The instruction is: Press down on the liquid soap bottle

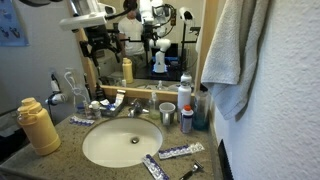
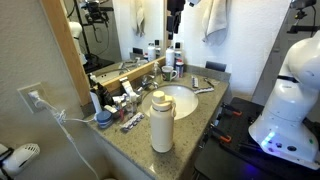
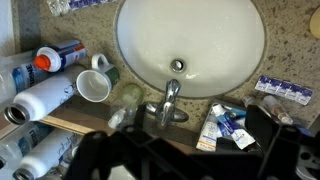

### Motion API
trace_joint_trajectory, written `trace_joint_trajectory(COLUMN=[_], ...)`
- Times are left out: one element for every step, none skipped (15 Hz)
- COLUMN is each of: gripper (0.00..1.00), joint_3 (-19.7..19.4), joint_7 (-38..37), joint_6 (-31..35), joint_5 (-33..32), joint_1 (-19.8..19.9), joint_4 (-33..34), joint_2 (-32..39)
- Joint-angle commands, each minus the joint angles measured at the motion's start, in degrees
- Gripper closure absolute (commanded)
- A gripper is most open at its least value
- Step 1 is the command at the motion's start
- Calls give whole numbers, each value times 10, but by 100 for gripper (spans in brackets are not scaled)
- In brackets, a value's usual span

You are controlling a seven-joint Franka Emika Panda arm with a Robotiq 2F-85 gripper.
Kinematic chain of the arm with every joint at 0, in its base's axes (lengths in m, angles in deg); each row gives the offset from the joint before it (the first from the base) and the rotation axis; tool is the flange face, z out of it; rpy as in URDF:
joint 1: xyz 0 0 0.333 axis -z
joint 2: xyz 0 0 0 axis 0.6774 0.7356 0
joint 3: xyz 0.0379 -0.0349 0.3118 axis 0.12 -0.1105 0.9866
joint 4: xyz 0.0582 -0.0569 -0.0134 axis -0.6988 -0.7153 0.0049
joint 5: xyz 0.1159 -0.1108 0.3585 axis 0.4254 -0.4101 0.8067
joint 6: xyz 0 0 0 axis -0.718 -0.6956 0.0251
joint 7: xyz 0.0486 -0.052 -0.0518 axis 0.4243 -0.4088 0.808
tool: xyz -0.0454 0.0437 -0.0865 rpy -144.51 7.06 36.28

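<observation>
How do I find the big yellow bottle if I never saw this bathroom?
Look for the round white sink in the speckled counter. Beside it stands the yellow bottle, alone. It is much bigger and fatter than the tubes and cans around the tap.

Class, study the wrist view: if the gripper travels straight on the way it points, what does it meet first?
Probably the faucet, just ahead between the spread fingers of the gripper, at the back edge of the sink; depth is unclear.
</observation>
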Motion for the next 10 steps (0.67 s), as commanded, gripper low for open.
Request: trace_joint_trajectory(gripper=[0, 0, 0, 0, 0, 0, 0, 0, 0, 0], joint_3=[-15, -19, -23, -25, -28, -30, -31, -31, -31, -30], joint_7=[51, 62, 75, 88, 103, 115, 128, 138, 149, 157], joint_6=[25, 30, 33, 35, 38, 41, 44, 48, 55, 61], joint_5=[30, 38, 48, 54, 59, 66, 72, 79, 84, 89], joint_1=[11, 15, 19, 24, 29, 33, 39, 45, 51, 56], joint_4=[58, 68, 79, 88, 97, 105, 113, 120, 126, 133], joint_2=[67, 81, 96, 108, 121, 132, 146, 158, 170, 182])
